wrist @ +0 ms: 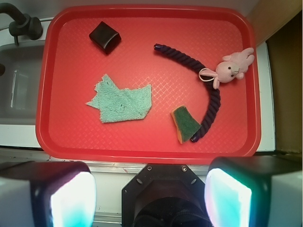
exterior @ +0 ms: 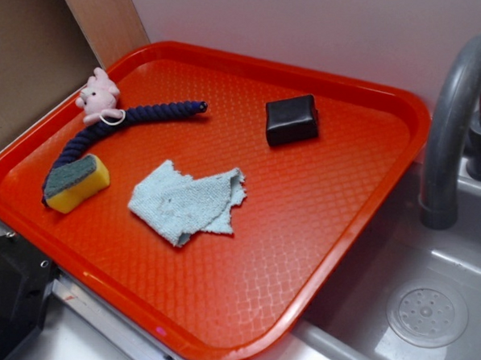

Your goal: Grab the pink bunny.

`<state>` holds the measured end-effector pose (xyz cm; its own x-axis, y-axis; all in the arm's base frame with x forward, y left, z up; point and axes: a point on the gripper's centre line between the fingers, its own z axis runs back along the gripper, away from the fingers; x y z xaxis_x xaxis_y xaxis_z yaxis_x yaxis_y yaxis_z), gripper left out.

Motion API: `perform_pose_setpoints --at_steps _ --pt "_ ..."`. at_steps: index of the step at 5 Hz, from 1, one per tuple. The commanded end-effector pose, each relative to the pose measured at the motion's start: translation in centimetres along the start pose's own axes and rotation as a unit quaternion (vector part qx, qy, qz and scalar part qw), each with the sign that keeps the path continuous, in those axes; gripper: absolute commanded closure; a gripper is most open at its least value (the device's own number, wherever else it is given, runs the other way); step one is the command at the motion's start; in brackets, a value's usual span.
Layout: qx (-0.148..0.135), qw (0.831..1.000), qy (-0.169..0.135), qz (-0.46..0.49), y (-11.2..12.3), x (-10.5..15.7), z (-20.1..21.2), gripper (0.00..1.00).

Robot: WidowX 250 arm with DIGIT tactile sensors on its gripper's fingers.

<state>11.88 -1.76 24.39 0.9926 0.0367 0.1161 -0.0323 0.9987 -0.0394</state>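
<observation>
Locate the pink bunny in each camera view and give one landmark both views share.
Exterior: the pink bunny lies at the tray's far left corner, upper left of the picture.
Wrist: the pink bunny lies near the red tray's right rim, upper right of the picture.
Shared landmark: the navy rope curves right beside the bunny in both views, ending at the sponge.

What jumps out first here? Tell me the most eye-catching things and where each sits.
The bright red tray fills the scene, lying beside a grey sink. On it, the dark navy rope curves across one end, with the pink bunny against its outer side and the yellow-and-green sponge by its near tip. A crumpled pale blue cloth lies mid-tray and a black block nearer the faucet.
</observation>
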Motion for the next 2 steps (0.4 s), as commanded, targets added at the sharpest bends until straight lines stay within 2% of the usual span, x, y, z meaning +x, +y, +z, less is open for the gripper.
perform_pose_setpoints --at_steps 1,2 --pt "0.0 1.0 0.0 0.0 0.0 0.0 0.0 0.0" --pt "-0.012 0.992 -0.031 0.125 1.9 1.9 -2.4 0.0"
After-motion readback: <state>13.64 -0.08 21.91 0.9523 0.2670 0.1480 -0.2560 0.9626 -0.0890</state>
